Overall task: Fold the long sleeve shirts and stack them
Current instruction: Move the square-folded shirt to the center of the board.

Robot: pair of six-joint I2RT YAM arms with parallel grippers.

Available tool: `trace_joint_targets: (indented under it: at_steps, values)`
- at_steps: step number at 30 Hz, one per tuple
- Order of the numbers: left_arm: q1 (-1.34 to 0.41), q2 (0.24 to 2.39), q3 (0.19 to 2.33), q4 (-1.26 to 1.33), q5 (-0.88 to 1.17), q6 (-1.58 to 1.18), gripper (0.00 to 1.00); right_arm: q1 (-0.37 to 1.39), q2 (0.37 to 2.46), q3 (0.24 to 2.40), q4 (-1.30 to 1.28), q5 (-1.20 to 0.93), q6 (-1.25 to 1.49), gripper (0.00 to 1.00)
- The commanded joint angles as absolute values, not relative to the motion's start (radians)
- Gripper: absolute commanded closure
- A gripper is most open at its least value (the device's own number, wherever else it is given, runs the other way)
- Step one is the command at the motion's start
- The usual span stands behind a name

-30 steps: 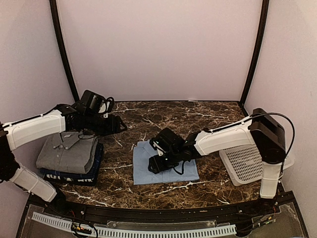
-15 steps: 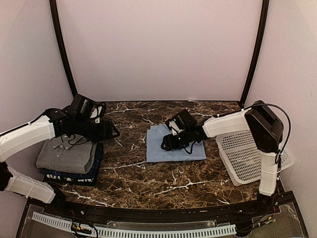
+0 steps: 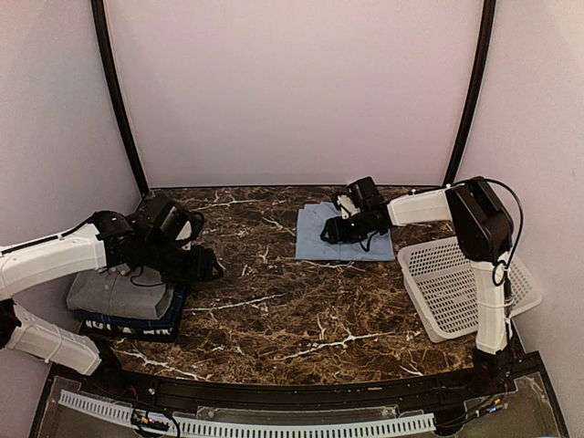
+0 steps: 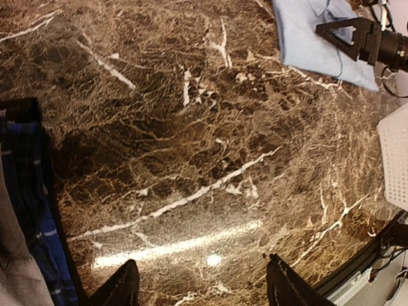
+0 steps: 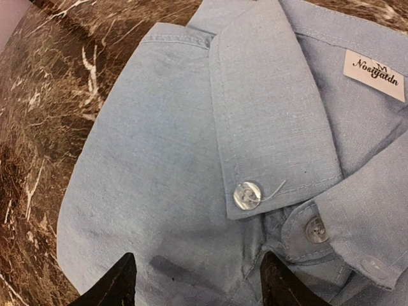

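The folded light blue shirt (image 3: 363, 243) lies at the back right of the table, collar and buttons up (image 5: 159, 159). My right gripper (image 3: 339, 228) (image 5: 199, 280) is low over it, open, its spread fingertips down on the cloth just below the collar. The grey collared shirt (image 3: 114, 294) lies folded on the dark navy shirt (image 3: 175, 308) at the left edge. My left gripper (image 3: 206, 266) (image 4: 203, 287) hangs open over bare marble just right of that stack, holding nothing. The left wrist view shows the navy shirt (image 4: 32, 210) at its left edge and the blue shirt (image 4: 306, 41) far off.
A white lattice basket (image 3: 456, 290) (image 4: 396, 159) stands at the right edge, close beside the blue shirt. The marble table (image 3: 292, 310) stretches between the stack and the blue shirt. Dark frame posts stand at the back corners.
The light blue shirt has slid from the table's middle to the back right, under my right gripper. My left gripper has drifted slightly nearer and stays open.
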State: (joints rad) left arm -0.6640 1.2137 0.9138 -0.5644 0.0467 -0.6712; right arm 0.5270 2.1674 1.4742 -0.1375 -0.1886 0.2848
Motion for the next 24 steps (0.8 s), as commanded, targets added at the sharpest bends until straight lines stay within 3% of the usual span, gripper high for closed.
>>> trace_joint_targets:
  at_steps: [1,9,12,13,14,15,24]
  values:
    - [-0.702,1.227,0.857,-0.642,-0.072,-0.753,0.33,0.455,2.217,1.459,-0.263,-0.178,0.262,0.36]
    - [-0.736,1.275,0.841,-0.689,-0.172,-0.810,0.33,0.405,2.155,1.463,-0.255,-0.217,0.265,0.33]
    - [-0.755,1.328,0.865,-0.695,-0.211,-0.810,0.34,0.406,2.107,1.461,-0.233,-0.248,0.279,0.26]
    - [-0.760,1.341,0.871,-0.698,-0.216,-0.808,0.34,0.406,2.088,1.460,-0.225,-0.258,0.284,0.22]
    - [-0.769,1.367,0.884,-0.700,-0.228,-0.807,0.34,0.408,2.070,1.460,-0.221,-0.263,0.287,0.07]
    - [-0.771,1.395,0.889,-0.704,-0.233,-0.809,0.34,0.410,2.051,1.462,-0.217,-0.267,0.290,0.02]
    - [-0.779,1.527,0.929,-0.730,-0.302,-0.802,0.48,0.440,1.851,1.410,-0.166,-0.284,0.324,0.01]
